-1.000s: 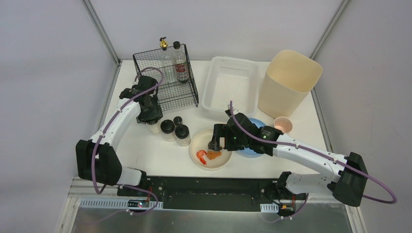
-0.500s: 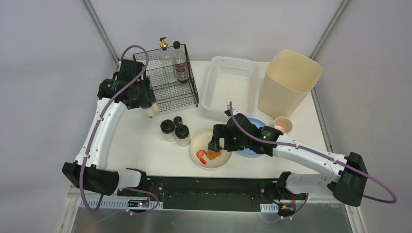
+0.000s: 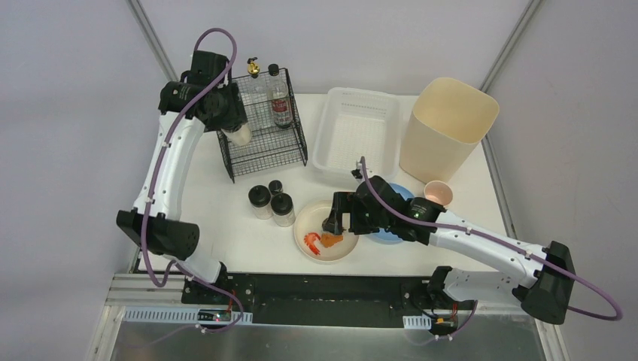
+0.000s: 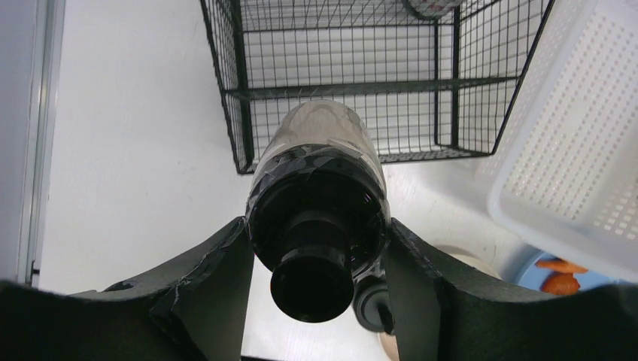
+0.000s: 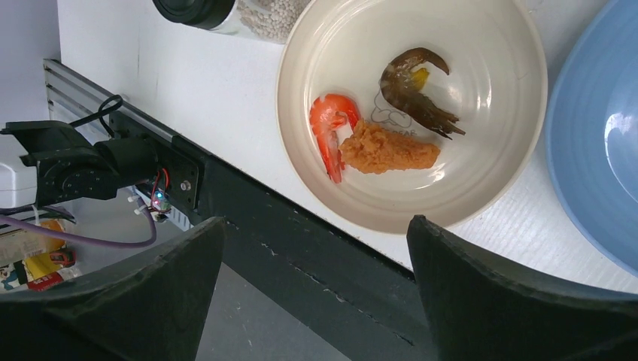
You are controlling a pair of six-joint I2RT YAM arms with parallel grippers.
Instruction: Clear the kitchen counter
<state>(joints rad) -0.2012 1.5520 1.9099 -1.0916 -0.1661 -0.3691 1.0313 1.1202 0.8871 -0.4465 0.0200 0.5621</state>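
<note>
Kitchen counter (image 3: 226, 226) lies below left end effector (image 4: 317, 235) gripping jar (image 4: 320, 150).

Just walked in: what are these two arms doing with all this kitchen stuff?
They are tidying a kitchen counter. The left gripper holds a black-capped jar in the air by the left edge of the wire basket, where a red-labelled bottle already stands. The right gripper hangs open over a cream bowl of leftover prawns and scraps, holding nothing. Other jars stand on the counter beside the bowl.
</note>
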